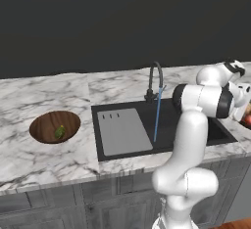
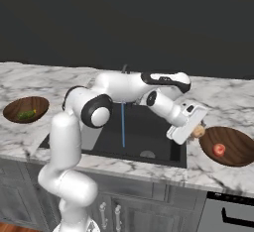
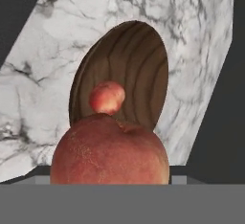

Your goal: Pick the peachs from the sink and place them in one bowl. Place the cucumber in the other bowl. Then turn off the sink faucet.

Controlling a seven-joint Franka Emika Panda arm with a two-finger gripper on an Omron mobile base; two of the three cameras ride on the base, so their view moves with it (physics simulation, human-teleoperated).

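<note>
We've a peach (image 3: 110,153) clamped in the gripper (image 2: 195,133) beside the right bowl (image 2: 237,151); second peach (image 2: 219,149) inside, tap (image 1: 155,79) running.

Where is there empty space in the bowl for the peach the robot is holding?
The right bowl has one peach sitting near its middle; bare wood rings it, widest toward the far rim. The tool carries the second peach at the bowl's sink-side edge. Marble behind the bowl is bare too. The left bowl holds the cucumber.
</note>
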